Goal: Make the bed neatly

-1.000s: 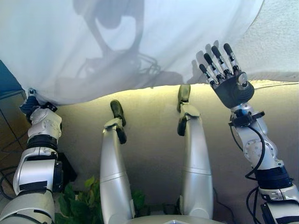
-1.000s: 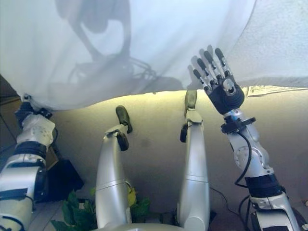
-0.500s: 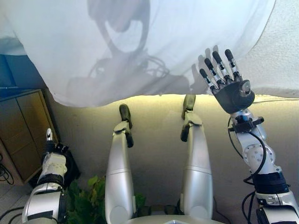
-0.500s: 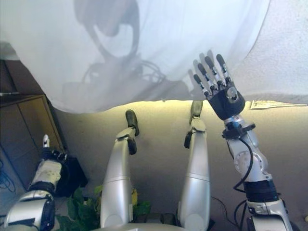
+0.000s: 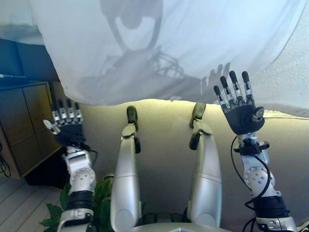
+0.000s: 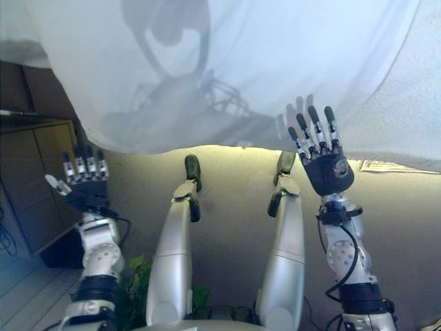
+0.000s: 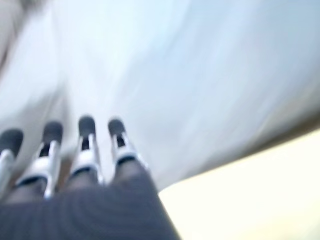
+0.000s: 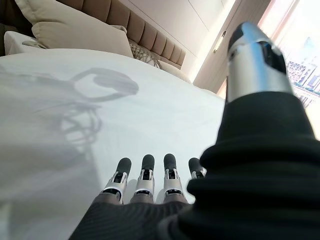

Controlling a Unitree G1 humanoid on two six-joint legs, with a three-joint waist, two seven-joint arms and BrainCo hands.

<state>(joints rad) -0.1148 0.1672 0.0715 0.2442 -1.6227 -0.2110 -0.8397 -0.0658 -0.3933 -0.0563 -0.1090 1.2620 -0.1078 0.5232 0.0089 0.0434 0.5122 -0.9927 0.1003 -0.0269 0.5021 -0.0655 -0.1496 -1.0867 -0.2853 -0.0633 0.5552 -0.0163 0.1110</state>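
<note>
The white sheet (image 5: 159, 43) fills the upper frame, its hem hanging above the beige floor (image 5: 164, 140). The left hand (image 5: 66, 126) at lower left and right hand (image 5: 239, 108) at right hold nothing, fingers straight: the left clear below the hem beside a wooden cabinet (image 5: 21, 125), the right's fingertips overlapping the hem.

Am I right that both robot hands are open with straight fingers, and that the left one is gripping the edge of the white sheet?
Not quite: the left robot hand grips nothing. The left eye view shows it open beside the bed, apart from the white sheet. The right robot hand is open too.
</note>
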